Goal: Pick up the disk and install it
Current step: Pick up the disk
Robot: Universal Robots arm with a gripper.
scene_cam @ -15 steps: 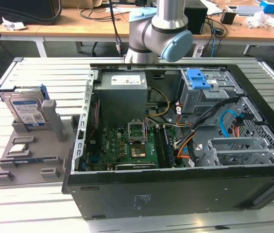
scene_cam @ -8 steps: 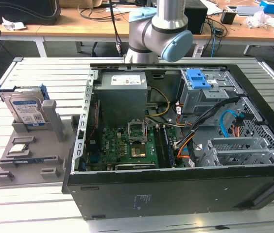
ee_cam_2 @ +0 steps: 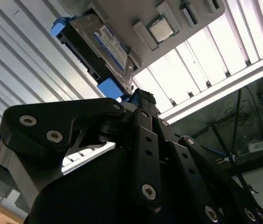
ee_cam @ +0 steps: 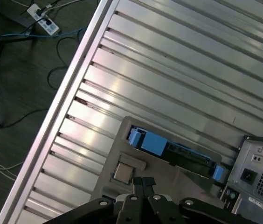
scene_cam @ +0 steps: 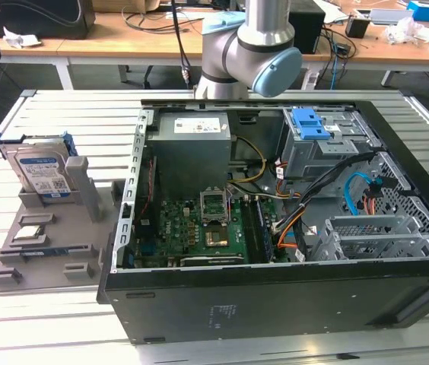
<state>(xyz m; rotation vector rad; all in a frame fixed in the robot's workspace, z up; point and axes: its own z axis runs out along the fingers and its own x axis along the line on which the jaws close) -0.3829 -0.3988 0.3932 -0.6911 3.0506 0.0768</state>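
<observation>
Your gripper (ee_cam: 143, 181) hung over the bench (ee_cam: 169, 56), fingertips together, empty. The disk (ee_cam: 169, 149) stood on edge in its grey holder (ee_cam: 187, 179), just beyond the fingertips, long axis crosswise.

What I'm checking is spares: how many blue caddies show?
2. One frames the disk on the gray stand, exterior view's left; one bare bracket atop the drive cage. More may be hidden.

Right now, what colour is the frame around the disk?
Blue; the frame around the disk shows best in the exterior view.
</observation>
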